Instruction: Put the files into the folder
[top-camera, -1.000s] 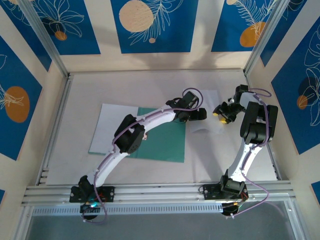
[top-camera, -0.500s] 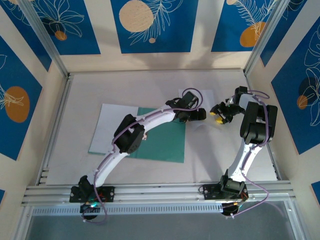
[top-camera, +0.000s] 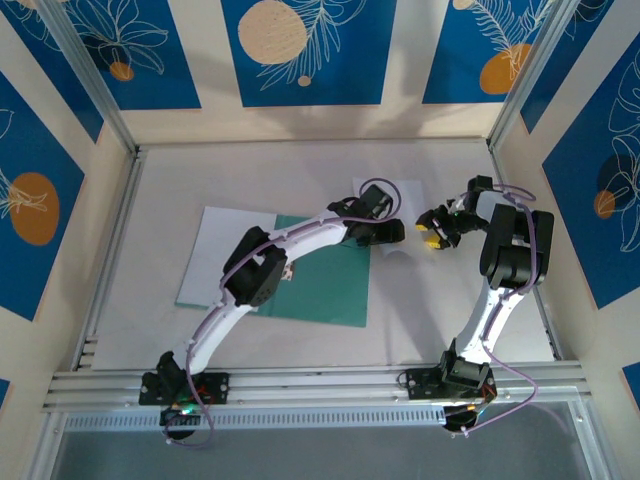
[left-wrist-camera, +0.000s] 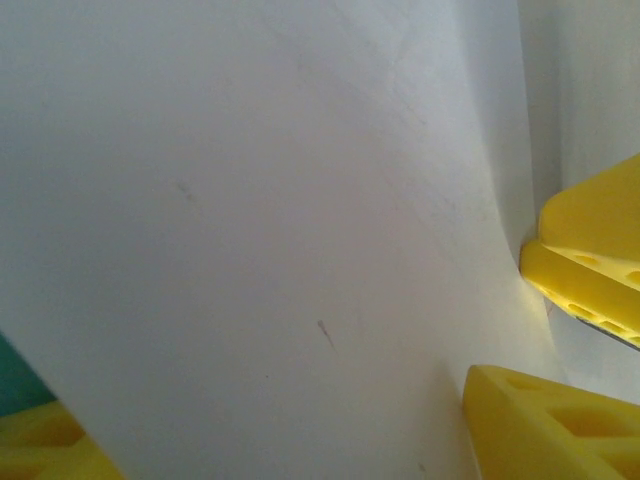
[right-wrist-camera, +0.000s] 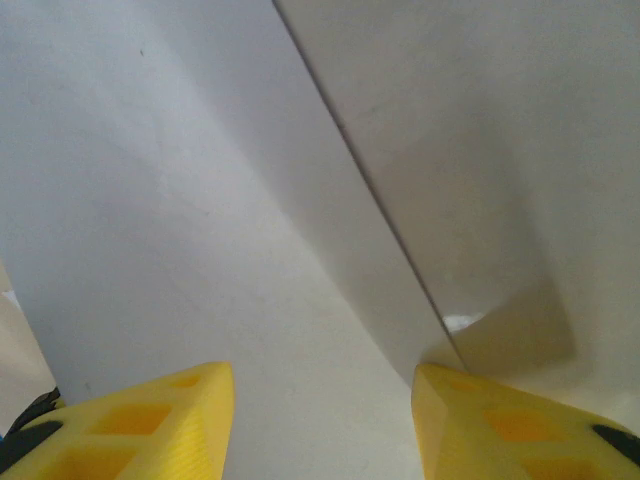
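The teal folder (top-camera: 322, 285) lies flat mid-table, with one white file (top-camera: 222, 252) lying on top of its left side. A second white file (top-camera: 408, 212) lies right of the folder, its near part bowed upward. My left gripper (top-camera: 394, 232) is at that sheet's left side; the left wrist view has the curved sheet (left-wrist-camera: 260, 220) between the spread yellow fingers (left-wrist-camera: 545, 425), a sliver of folder (left-wrist-camera: 14, 378) at the lower left. My right gripper (top-camera: 431, 226) is open at the sheet's right, the sheet's edge (right-wrist-camera: 400, 260) running down to its right finger (right-wrist-camera: 500, 425).
Cream walls with blue panels enclose the table on three sides. A metal rail (top-camera: 300, 385) runs along the near edge by the arm bases. Bare white tabletop (top-camera: 240, 175) lies behind the folder.
Both grippers have shifted a little left toward the folder. The right-hand sheet has slid with them and its near part bows up more.
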